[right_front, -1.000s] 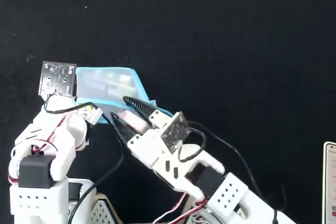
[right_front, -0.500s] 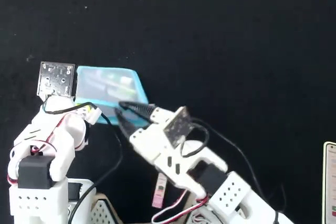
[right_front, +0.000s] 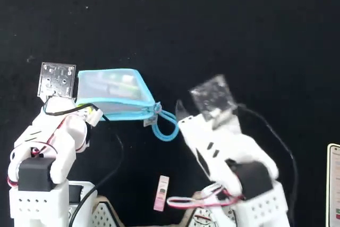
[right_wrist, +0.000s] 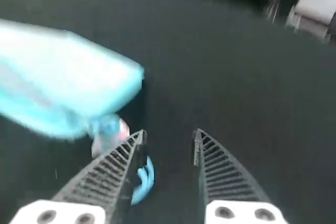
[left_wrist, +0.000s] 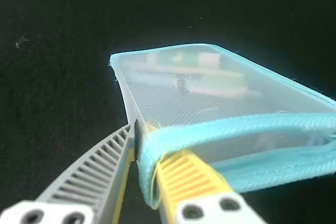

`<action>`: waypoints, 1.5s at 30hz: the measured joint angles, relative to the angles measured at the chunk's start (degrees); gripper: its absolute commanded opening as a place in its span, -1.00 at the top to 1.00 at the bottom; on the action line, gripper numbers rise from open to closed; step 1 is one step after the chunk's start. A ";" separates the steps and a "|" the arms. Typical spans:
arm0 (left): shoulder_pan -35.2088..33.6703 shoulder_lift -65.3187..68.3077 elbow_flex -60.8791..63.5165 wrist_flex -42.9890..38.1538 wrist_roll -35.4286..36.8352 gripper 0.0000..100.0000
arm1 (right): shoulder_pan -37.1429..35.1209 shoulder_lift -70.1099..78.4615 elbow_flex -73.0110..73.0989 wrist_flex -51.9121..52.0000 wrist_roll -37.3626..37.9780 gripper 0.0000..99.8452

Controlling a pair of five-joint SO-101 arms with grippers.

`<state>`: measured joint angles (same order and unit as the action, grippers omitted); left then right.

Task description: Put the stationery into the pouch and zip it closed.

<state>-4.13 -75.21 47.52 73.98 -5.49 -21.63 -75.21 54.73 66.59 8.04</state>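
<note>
High view puts the pink stick (right_front: pixel 161 192) behind our wide, empty right claw (right_wrist: pixel 169 132), pointing roughly toward the pouch (right_front: pixel 114 93) our left claw (left_wrist: pixel 144 145) grips.

Left claw (left_wrist: pixel 140 148) on pouch (right_front: pixel 111 91) end; right claw (right_wrist: pixel 168 134) right of pouch; stationery piece (right_front: pixel 161 192) in front of pouch.

High view looks down; wrist views close; all share pouch (right_front: pixel 111 91).

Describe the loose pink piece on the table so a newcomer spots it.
On the black table, look at the near edge between the left arm's base and the right arm's base. A small pink oblong lies there, apart from the blue pouch farther back: slim, pink, held by nothing.
</note>
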 measured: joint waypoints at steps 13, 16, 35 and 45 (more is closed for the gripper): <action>-3.87 0.00 0.97 -0.44 0.00 0.94 | -6.86 -2.29 20.84 7.56 40.00 0.72; -7.82 0.00 0.97 -1.67 0.00 0.94 | -9.85 -6.59 25.76 7.91 51.08 0.72; -14.95 0.00 1.05 -4.22 0.09 0.94 | -29.45 -15.65 32.26 7.12 68.57 0.78; -14.95 0.00 1.05 -4.22 0.09 0.94 | -27.60 9.76 19.60 13.80 72.09 0.84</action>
<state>-19.08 -75.21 48.57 69.76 -5.41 -49.23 -65.45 74.33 80.40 80.13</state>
